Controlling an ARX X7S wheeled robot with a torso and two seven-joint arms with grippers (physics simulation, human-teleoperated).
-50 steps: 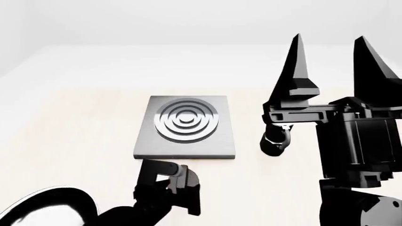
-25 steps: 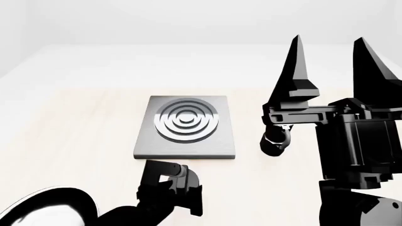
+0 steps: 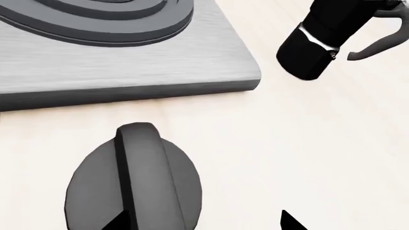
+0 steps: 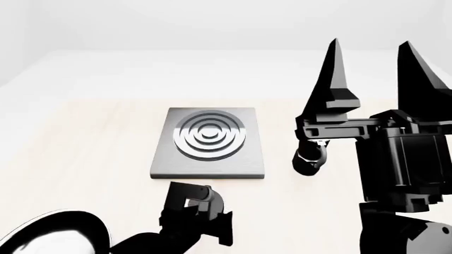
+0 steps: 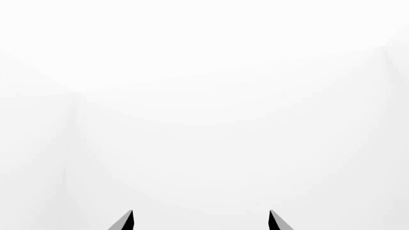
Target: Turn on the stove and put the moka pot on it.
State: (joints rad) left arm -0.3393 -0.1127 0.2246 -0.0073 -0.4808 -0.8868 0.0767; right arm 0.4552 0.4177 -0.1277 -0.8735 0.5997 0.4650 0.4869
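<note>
The big pale table [image 4: 84, 137] holds everything. The right gripper [image 4: 374, 63] is up in the air with its two pointy fingers spread wide, holding nothing. The stove [image 4: 209, 142] lies flat in the middle of the table. The left gripper [image 4: 205, 222] is low, just in front of the stove, spread around the round knob [image 3: 134, 187]. The moka pot [image 4: 310, 156] stands right of the stove, partly hidden.
</note>
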